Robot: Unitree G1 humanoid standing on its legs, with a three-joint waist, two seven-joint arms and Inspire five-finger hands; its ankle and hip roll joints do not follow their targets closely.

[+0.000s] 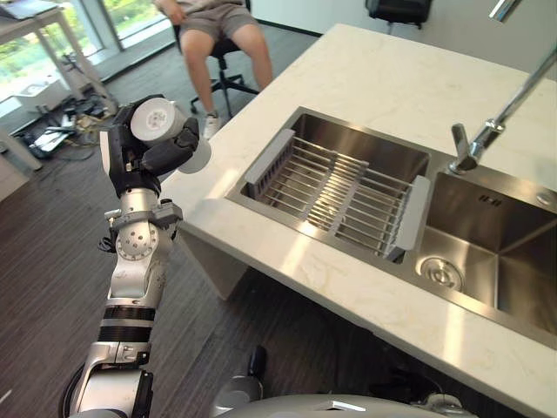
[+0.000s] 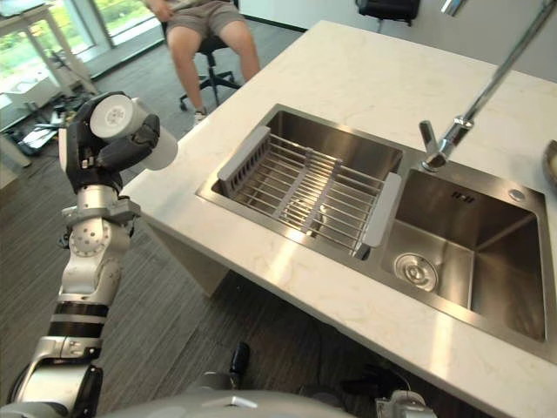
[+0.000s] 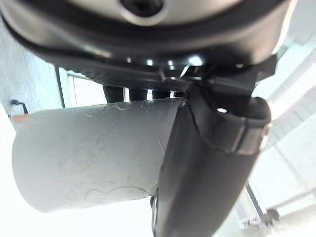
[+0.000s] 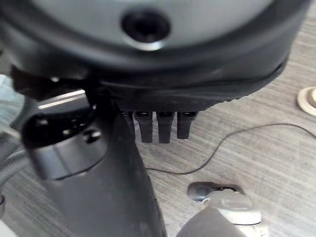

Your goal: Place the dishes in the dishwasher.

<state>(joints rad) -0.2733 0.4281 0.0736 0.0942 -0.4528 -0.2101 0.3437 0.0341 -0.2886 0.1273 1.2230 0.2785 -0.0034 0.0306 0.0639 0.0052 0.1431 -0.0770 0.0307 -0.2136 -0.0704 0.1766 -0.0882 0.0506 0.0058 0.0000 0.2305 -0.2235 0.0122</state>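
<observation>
While raised beside the counter (image 1: 365, 87), the left hand (image 1: 144, 152) curls round a white cup (image 1: 165, 126).

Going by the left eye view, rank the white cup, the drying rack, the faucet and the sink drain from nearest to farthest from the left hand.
1. white cup: held in the left hand, off the counter's corner.
2. drying rack: in the near sink basin.
3. sink drain: in the other basin, past the rack.
4. faucet: behind the sinks, about as far as the drain; too close to call.
</observation>
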